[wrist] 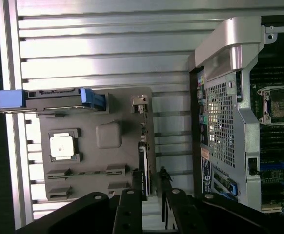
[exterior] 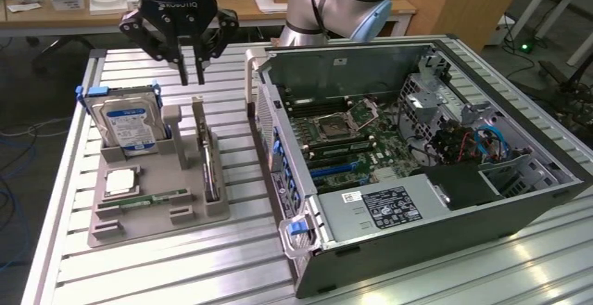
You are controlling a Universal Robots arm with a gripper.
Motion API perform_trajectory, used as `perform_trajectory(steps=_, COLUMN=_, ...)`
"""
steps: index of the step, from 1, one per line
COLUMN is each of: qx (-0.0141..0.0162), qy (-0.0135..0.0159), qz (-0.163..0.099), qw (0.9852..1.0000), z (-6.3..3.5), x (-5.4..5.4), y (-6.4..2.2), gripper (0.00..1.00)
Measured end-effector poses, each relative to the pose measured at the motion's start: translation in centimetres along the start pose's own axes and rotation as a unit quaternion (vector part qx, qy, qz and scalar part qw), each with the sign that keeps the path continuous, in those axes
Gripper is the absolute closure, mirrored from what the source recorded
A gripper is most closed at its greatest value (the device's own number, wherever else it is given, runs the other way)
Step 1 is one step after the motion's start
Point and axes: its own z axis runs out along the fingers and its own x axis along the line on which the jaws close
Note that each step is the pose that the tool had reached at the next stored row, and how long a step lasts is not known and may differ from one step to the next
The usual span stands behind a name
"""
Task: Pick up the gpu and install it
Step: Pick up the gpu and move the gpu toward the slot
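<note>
The gpu [exterior: 210, 160] on edge in the grey holder [exterior: 153, 180], faces hidden, one end behind the gripper [wrist: 151, 181] in the wrist view, computer case [wrist: 225, 97] cut off at the edge, label [exterior: 389, 208] text unreadably small.

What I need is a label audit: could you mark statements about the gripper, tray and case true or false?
The black gripper holds the thin dark gpu card. False: it hangs open, empty, above the card standing in the grey plastic tray.
The silver hard drive with blue-white label stands upright in the tray. True.
The dark computer case is closed. False: its side is open.
The case sits to the exterior view's right of the tray. True.
</note>
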Motion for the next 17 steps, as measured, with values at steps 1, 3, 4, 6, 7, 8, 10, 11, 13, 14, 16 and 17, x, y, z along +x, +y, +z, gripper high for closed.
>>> perform_trajectory(steps=1, qx=0.0000, qy=0.0000, qz=0.000, qw=1.0000, z=0.00, x=0.00, y=0.00, gripper=0.71)
perform_trajectory(steps=3, qx=0.0000, qy=0.0000, qz=0.000, qw=1.0000, z=0.00, x=0.01, y=0.00, gripper=0.59)
perform_trajectory(steps=4, qx=0.0000, qy=0.0000, qz=0.000, qw=1.0000, z=0.00, x=0.01, y=0.00, gripper=0.59)
perform_trajectory(steps=6, qx=0.0000, qy=0.0000, qz=0.000, qw=1.0000, z=0.00, x=0.01, y=0.00, gripper=0.53)
perform_trajectory(steps=7, qx=0.0000, qy=0.0000, qz=0.000, qw=1.0000, z=0.00, x=0.00, y=0.00, gripper=0.47)
perform_trajectory(steps=8, qx=0.0000, qy=0.0000, qz=0.000, qw=1.0000, z=0.00, x=0.01, y=0.00, gripper=0.42)
perform_trajectory(steps=10, qx=0.0000, qy=0.0000, qz=0.000, qw=1.0000, z=0.00, x=0.01, y=0.00, gripper=0.42)
perform_trajectory(steps=11, qx=0.0002, qy=0.0001, qz=-0.003, qw=1.0000, z=0.01, x=0.01, y=-0.01, gripper=0.35)
perform_trajectory(steps=13, qx=0.0008, qy=0.0010, qz=-0.017, qw=0.9999, z=0.05, x=0.02, y=-0.02, gripper=0.35)
perform_trajectory(steps=14, qx=0.0008, qy=0.0015, qz=-0.023, qw=0.9997, z=0.07, x=0.01, y=-0.02, gripper=0.35)
perform_trajectory(steps=16, qx=0.0008, qy=0.0018, qz=-0.029, qw=0.9996, z=0.09, x=-0.01, y=-0.19, gripper=0.35)
perform_trajectory(steps=17, qx=0.0008, qy=0.0019, qz=-0.029, qw=0.9996, z=0.10, x=-0.02, y=-0.33, gripper=0.35)
